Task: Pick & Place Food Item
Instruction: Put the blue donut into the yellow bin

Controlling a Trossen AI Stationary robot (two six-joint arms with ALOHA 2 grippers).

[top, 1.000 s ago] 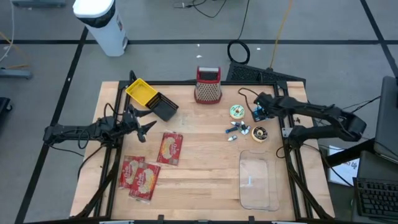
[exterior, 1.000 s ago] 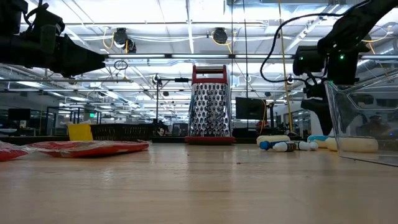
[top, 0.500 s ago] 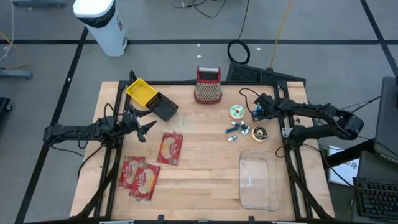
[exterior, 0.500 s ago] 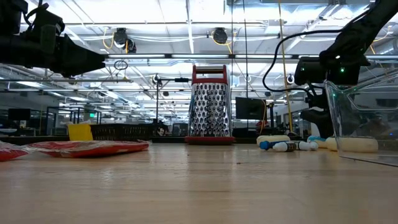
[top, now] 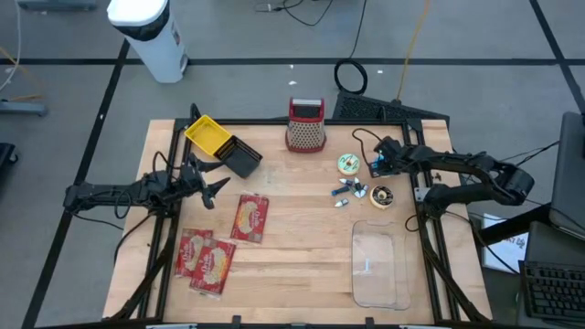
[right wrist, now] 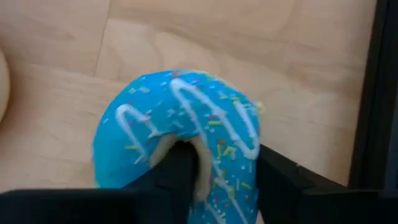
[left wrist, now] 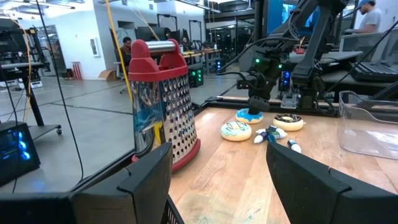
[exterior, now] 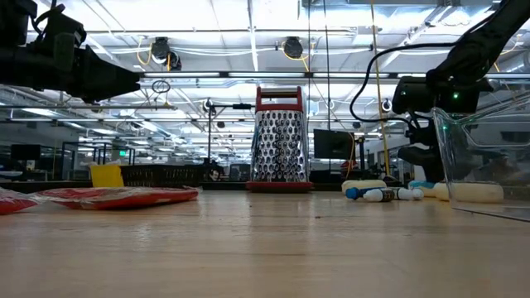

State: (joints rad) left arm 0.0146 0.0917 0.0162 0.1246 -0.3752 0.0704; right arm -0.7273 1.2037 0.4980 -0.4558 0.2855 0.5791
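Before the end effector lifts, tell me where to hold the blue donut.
Grip the blue donut across one side of its ring, one finger in the centre hole, one outside, coming from above. It lies flat on the table, so the hole opens upward. The right end effector already straddles the ring that way.

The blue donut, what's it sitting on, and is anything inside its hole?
The blue donut lies on the bare wooden table. One finger of the right gripper reaches into its hole, the other outside the ring. The wood beneath is covered.

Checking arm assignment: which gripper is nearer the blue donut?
Right. The right gripper is on the blue donut, one finger in its hole; the left gripper waits across the table.
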